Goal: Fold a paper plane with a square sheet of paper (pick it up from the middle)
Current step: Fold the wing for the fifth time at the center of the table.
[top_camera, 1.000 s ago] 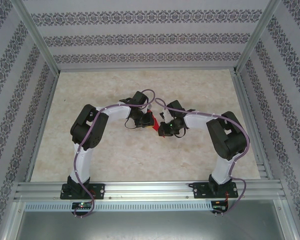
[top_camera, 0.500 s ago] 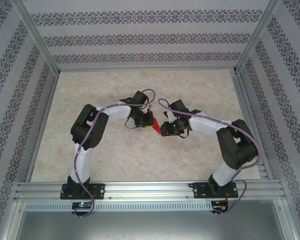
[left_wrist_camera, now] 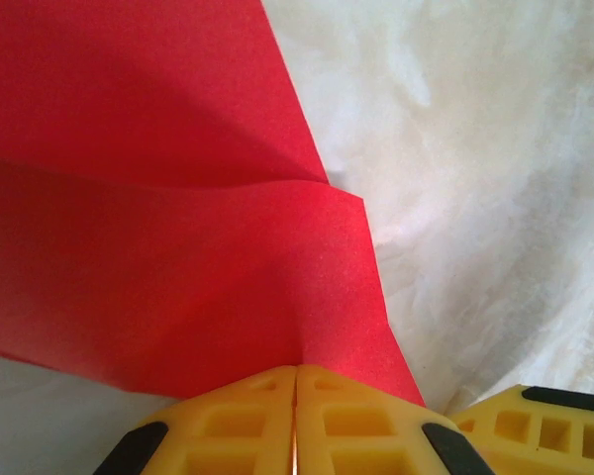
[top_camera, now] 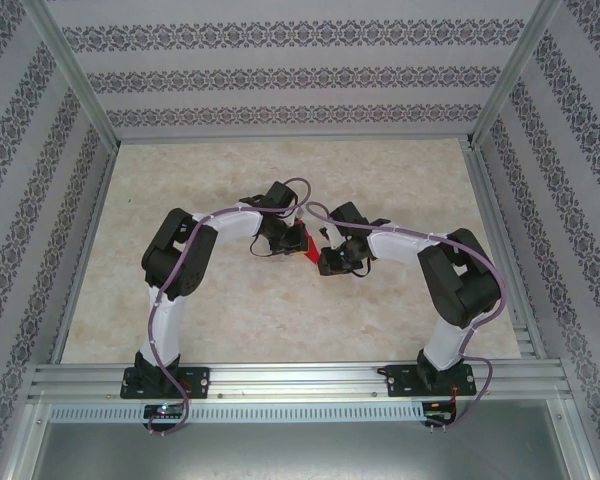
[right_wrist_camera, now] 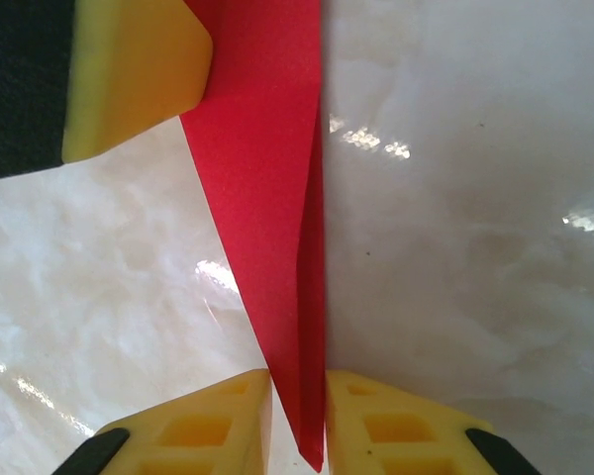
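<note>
Where the two arms meet over the middle of the tabletop [top_camera: 220,175], left end effector [left_wrist_camera: 295,374] is closed, yellow fingers pressed together on an edge of the red paper plane [left_wrist_camera: 168,247]. Paper is creased, a fold line running across it, overlapping layers spreading away from the grip. Just right, the right end effector [right_wrist_camera: 297,388] flanks the plane's narrow pointed tip, fingers nearly together, one each side; cannot tell whether they clamp it or merely sit beside it.

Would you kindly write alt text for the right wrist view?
A narrow, pointed fold of red paper runs down the frame, its tip between the right gripper's yellow fingers. Another yellow finger sits at its upper left, above a pale glossy table.
</note>
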Motion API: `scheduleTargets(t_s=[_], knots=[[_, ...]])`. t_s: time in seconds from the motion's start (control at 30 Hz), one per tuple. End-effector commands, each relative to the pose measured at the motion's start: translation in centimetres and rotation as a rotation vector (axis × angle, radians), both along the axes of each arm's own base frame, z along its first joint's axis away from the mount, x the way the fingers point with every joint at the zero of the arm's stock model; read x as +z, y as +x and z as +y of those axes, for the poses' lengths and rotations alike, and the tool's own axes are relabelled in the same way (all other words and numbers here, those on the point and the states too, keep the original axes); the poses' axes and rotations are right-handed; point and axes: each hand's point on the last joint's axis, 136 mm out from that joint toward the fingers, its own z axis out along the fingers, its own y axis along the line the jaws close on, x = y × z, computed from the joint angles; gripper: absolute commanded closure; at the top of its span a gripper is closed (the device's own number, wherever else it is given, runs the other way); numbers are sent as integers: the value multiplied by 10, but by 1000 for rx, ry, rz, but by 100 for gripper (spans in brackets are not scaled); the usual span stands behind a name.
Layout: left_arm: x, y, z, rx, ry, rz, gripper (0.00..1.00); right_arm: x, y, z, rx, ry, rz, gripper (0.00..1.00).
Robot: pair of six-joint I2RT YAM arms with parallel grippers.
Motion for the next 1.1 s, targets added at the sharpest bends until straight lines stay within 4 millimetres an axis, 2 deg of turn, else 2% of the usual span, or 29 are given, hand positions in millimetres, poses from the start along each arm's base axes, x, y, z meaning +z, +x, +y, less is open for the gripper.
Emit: scheduleTargets(t_s=[0.0,0.1,0.33,0.47,0.57,0.7,0.87,1.07], knots=[[-68,-19,49,31,272,85,90,1,3,-4,-14,25,6,82],[-68,-19,49,31,270,87,90,8,4,-5,-21,50,3,81],[-68,-20,49,27,266,86,90,45,14,3,-27,140,-76,70],[-67,-19,48,27,264,84,90,54,20,17,5,206,-87,73],[-68,-19,49,30,267,86,90,49,17,31,55,227,-60,80],[-70,-19,50,35,274,88,90,36,11,36,90,202,-20,88],[-72,-20,52,36,284,90,90,19,11,29,65,170,18,95],[-73,-20,54,34,293,89,90,0,10,13,14,149,68,99]])
